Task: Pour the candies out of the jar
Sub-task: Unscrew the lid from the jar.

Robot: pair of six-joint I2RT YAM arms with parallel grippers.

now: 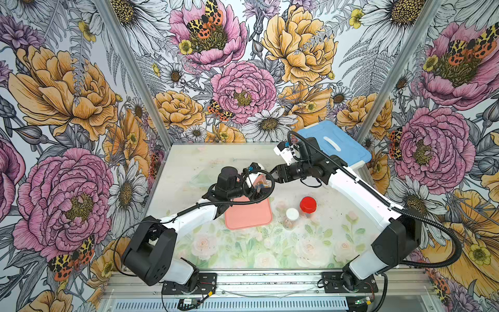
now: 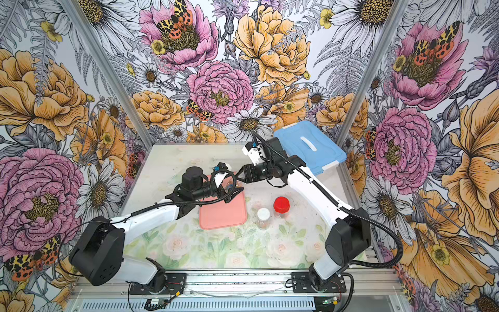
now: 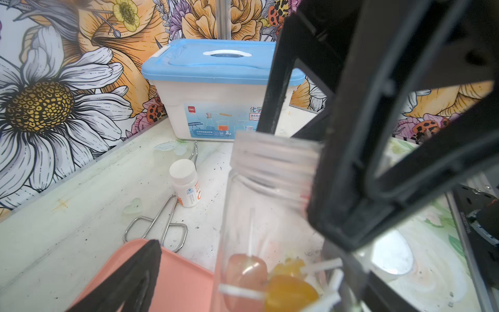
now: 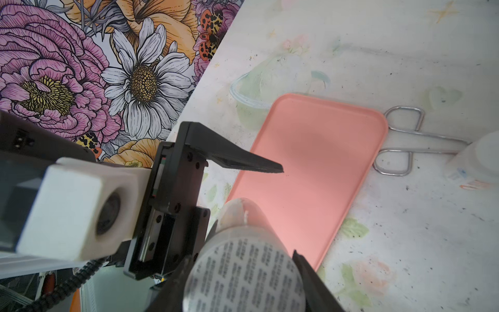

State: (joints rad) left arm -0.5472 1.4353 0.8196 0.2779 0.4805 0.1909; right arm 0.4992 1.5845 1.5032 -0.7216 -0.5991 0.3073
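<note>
The jar (image 3: 259, 205) is a clear plastic cylinder with a ribbed neck. It is held in the air over the far end of the pink tray (image 1: 248, 216). The candies (image 3: 272, 283), orange and pink heads on white sticks, lie heaped at its closed end. My right gripper (image 4: 243, 270) is shut on the jar, one finger on each side of its printed label. My left gripper (image 3: 243, 248) is open around the jar's candy end. One of its fingers (image 3: 129, 278) stands clear of the wall. In both top views the two grippers meet at the jar (image 1: 260, 181) (image 2: 229, 183).
A white-lidded jar (image 1: 292, 214) and a red-lidded jar (image 1: 308, 204) stand right of the tray. A blue-lidded box (image 1: 334, 143) sits at the back right. Metal scissors (image 3: 159, 229) and a small white bottle (image 3: 186, 183) lie beside the tray.
</note>
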